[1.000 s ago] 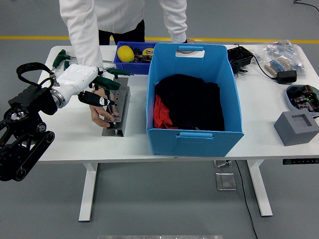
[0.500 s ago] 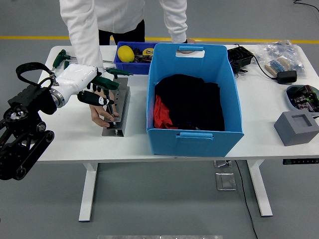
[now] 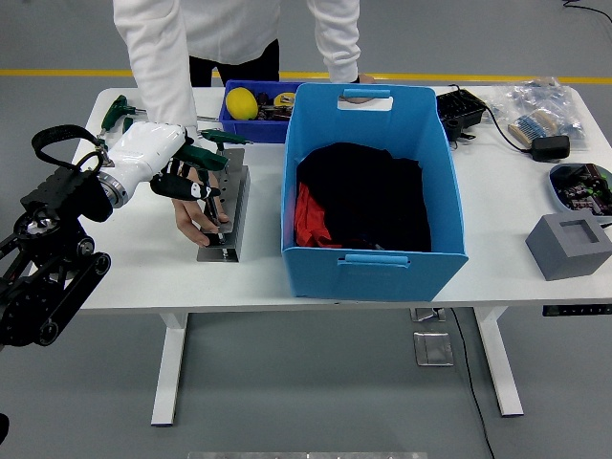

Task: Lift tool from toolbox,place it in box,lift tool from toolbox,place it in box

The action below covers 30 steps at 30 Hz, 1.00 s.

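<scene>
where gray floor spreads, white table (image 3: 143,273) stands.

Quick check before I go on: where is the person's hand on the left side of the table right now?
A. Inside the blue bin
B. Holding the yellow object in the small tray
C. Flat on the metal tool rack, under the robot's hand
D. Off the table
C: the person's hand lies spread on the metal tool rack, just beneath the robot's left hand, beside the blue bin.
</scene>
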Available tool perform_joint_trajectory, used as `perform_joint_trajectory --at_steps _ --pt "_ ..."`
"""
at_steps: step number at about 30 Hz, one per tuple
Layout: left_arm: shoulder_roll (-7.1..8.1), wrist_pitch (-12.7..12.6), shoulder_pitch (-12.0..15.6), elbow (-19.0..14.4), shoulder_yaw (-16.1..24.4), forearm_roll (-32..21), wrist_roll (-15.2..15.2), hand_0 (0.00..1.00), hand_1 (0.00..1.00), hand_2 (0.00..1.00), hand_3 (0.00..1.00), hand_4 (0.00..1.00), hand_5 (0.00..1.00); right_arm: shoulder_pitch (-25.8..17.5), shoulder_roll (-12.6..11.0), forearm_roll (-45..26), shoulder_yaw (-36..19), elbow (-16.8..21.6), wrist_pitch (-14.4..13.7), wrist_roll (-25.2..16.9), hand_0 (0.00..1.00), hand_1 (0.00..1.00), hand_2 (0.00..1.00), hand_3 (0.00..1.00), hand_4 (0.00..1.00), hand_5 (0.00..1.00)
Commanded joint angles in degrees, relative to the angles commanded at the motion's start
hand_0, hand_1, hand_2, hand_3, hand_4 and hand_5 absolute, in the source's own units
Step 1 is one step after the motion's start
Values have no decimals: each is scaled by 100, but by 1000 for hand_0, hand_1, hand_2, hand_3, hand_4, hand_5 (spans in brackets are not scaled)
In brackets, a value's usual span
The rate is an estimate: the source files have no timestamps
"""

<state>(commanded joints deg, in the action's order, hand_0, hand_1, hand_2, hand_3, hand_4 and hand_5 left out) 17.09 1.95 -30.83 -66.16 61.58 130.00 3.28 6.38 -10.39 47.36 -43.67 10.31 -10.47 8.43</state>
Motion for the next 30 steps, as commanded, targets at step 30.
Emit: perform_joint_trajectory --at_steps 30 --pt "28 -848 -35 11 -238 0 230 183 34 63 75 867 539 -34 12 29 5 0 1 4 634 624 705 540 796 586"
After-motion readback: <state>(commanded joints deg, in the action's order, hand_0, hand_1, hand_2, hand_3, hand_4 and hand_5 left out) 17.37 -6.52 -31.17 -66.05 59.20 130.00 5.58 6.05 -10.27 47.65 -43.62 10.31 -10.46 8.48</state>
